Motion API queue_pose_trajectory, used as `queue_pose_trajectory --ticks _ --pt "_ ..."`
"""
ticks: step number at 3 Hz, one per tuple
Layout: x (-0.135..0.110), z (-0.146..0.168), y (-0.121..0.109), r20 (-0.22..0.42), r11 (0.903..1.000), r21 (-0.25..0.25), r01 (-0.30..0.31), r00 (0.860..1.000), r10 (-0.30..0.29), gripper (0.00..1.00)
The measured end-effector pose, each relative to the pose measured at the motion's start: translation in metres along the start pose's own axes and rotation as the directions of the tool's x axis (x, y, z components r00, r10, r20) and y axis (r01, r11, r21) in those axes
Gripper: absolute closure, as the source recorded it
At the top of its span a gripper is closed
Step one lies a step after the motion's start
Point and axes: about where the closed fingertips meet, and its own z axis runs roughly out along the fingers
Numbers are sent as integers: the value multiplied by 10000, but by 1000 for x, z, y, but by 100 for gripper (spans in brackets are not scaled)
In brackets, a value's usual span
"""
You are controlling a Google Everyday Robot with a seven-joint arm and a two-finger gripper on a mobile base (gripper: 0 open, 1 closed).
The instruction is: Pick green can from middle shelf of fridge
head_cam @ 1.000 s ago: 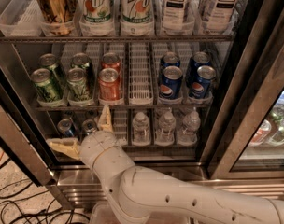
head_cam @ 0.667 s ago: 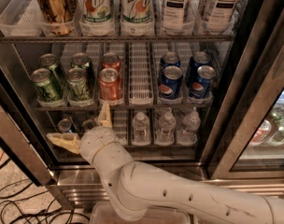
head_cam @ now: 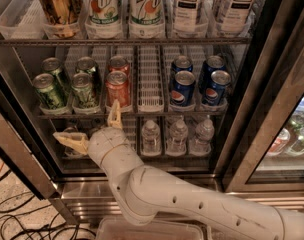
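The fridge (head_cam: 272,84) stands open in the camera view. Its middle shelf (head_cam: 142,113) holds short cans in white lane trays. The green can (head_cam: 84,90), dark with pale mottled print, stands at the front of the second lane from the left, with another like it behind. My gripper (head_cam: 85,120) is open, just below the shelf's front edge. One tan finger (head_cam: 114,116) points up in front of the red-orange can (head_cam: 117,88). The other finger (head_cam: 72,141) points left. The gripper holds nothing and is apart from the green can.
Brighter green cans (head_cam: 48,91) fill the leftmost lane. One lane tray (head_cam: 149,79) has no cans. Blue Pepsi cans (head_cam: 182,88) stand to the right. Tall 7UP cans (head_cam: 103,6) and tea bottles sit above, water bottles (head_cam: 178,134) below. The glass door frame (head_cam: 17,159) is at right.
My gripper has risen a little toward the middle shelf's front edge, still open. The cans have not moved.
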Motion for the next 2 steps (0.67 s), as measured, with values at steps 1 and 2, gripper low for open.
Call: queue_pose_trajectory --ticks 1,2 --pt "0 0 0 0 10000 0 0 10000 0 19" --pt "0 0 0 0 10000 0 0 10000 0 41"
